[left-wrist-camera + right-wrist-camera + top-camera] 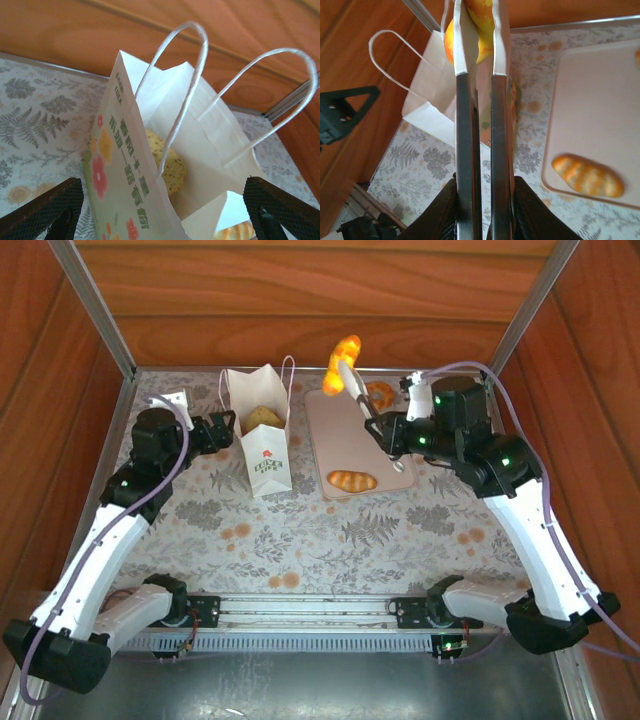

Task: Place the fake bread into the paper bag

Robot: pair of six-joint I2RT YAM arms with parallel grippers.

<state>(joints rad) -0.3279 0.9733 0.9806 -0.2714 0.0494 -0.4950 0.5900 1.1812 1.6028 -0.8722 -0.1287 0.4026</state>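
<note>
One loaf (pixel 262 418) lies in the paper bag (pixel 268 455), the right gripper (pixel 385 430) clamps tongs (pixel 355 390) holding a yellow bun (pixel 343 362) up beside it, the left gripper (pixel 226 427) stands wide open at the bag, and a striped roll (pixel 352 481) and a ring (pixel 380 395) wait on the tray (pixel 335 440).

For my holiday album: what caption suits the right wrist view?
Right pincer squeezes tongs on a yellow pastry near the bag; a striped roll lies on the tray.
</note>
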